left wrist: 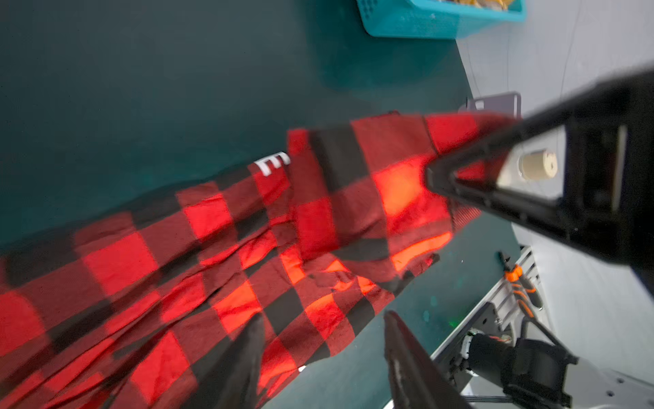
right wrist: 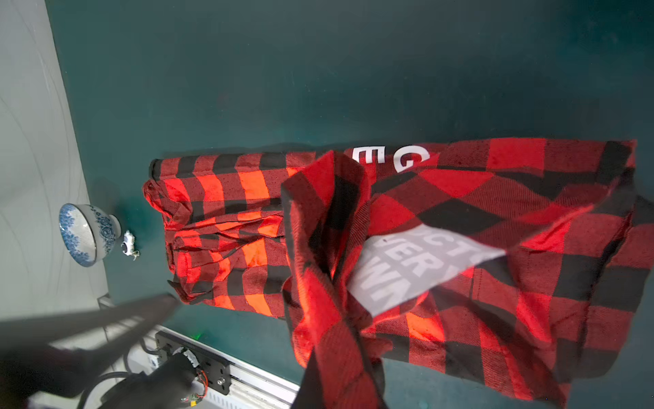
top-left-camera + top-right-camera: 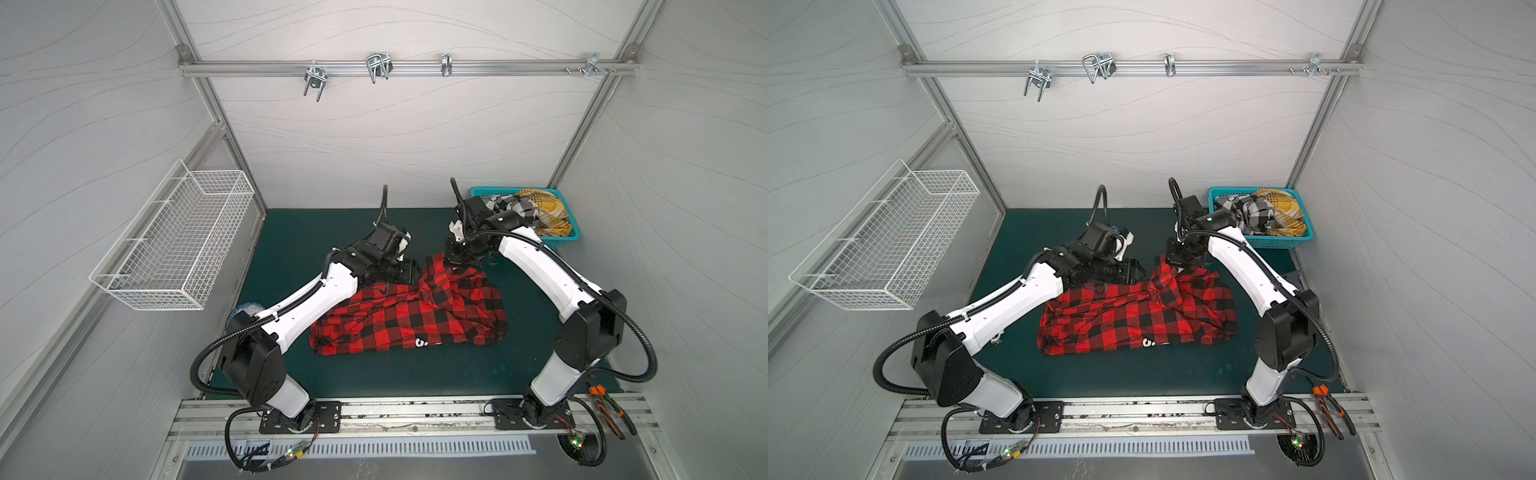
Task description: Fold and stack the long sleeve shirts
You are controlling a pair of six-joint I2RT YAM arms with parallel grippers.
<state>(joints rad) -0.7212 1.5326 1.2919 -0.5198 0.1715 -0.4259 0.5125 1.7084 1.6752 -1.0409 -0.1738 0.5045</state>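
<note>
A red-and-black buffalo check shirt [image 3: 407, 316] [image 3: 1133, 316] lies bunched across the middle of the green mat, with white block letters [image 2: 389, 159] at one edge. My right gripper [image 3: 451, 259] [image 2: 341, 386] is shut on a fold at the shirt's far edge and lifts it into a peak. Just left of that peak my left gripper [image 3: 409, 270] [image 1: 323, 318] hangs open over the shirt's far edge, with nothing between its fingers. A black-and-white check shirt [image 3: 515, 205] and a mustard-yellow plaid shirt [image 3: 544, 212] lie crumpled in the teal basket [image 3: 482, 192].
The teal basket stands at the mat's far right corner. A white wire basket [image 3: 174, 245] hangs on the left wall. A blue-and-white bowl [image 2: 85, 233] sits at the mat's left edge. Orange-handled pliers [image 3: 611, 409] lie on the front rail at the right.
</note>
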